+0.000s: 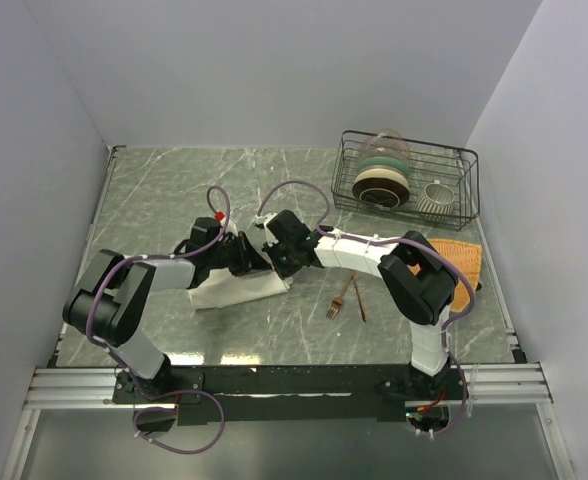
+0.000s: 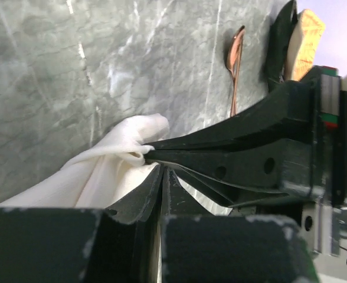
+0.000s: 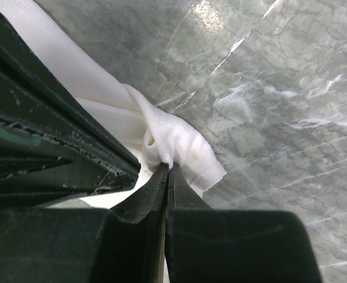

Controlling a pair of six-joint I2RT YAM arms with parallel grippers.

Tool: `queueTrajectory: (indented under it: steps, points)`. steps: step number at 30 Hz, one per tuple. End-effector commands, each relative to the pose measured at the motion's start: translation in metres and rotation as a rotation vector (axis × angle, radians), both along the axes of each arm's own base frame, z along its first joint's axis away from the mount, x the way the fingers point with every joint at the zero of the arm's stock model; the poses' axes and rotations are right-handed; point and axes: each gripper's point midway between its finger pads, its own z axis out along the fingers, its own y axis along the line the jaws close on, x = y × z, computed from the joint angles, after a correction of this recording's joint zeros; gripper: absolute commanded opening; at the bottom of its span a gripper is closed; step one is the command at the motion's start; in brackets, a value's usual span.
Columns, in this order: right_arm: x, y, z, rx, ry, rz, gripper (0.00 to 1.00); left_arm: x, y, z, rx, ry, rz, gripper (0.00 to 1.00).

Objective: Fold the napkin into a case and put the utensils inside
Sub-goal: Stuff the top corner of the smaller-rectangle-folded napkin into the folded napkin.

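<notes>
While both arms reach in over the middle of the table [image 1: 174, 190], their claws meet tip to tip at the far right part of the napkin [image 1: 232, 290].

Right claw [image 3: 168, 170]: jaws closed, with a bunched fold of cloth pinched between the tips. The left wrist view agrees, showing those tips biting a small pleat.

Left claw [image 2: 162, 172]: jaws all but together, with only a thin slit showing. Cloth lies just beside and under them. Whether any of it is gripped in the slit cannot be told.

Napkin position: left of centre, mostly on the near side of the two claws, lying as a rumpled strip. Its long axis runs roughly left to right, slightly tilted. The pinched end looks raised off the surface. Judged not yet a tidy case, since the edges are uneven and no pocket opening can be seen.

Utensils: the fork [image 1: 340, 298] and spoon [image 2: 237, 53] lie side by side on bare table to the right of the napkin and apart from it. Their long axes run near to far, roughly crosswise to the strip. An orange mat [image 1: 462, 258] lies further right.

Relation that matters: the cloth lies to the left of and nearer than the pinch point, so the held end would probably have to travel back over the strip. The left claw sits on the cloth side and the right claw on the open-table side. The right arm is the nearer one to the utensils and looks the likelier to fetch them. They would also need turning to line up with the strip.
</notes>
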Motion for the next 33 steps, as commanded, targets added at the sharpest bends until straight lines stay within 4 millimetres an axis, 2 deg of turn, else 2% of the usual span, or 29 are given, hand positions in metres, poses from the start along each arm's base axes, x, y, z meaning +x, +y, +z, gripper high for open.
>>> queueTrajectory:
  steps: [1,5,16,22,24,26,29,30,33]
  points:
    - [0.005,0.004,0.007,-0.003,-0.015,-0.024,0.0,0.008,-0.001,0.002,-0.011,-0.009,0.026,0.06]
    - [0.007,0.007,0.012,0.006,-0.016,-0.028,0.0,0.005,-0.001,-0.01,0.004,0.024,0.037,0.04]
    - [-0.002,0.015,0.04,0.105,-0.028,0.018,0.0,0.019,0.001,-0.05,0.084,0.103,0.076,0.04]
    - [-0.008,0.02,0.044,0.153,-0.038,0.07,0.0,0.023,0.003,-0.06,0.158,0.096,0.056,0.02]
    - [-0.009,0.019,0.036,0.134,-0.026,0.077,0.0,0.022,0.002,-0.056,0.144,0.089,0.051,0.03]
    - [-0.008,0.015,0.029,0.104,-0.024,0.071,0.0,0.024,-0.001,-0.043,0.104,0.058,0.039,0.04]
    - [-0.004,0.007,0.017,0.054,-0.023,0.044,0.0,0.03,-0.002,-0.012,0.058,-0.023,0.026,0.09]
    - [-0.003,0.006,0.01,0.039,-0.013,0.038,0.0,0.032,-0.002,0.006,0.036,-0.069,0.019,0.1]
    - [-0.001,0.004,0.003,0.023,0.004,0.019,0.0,0.028,0.001,0.032,0.016,-0.135,-0.015,0.17]
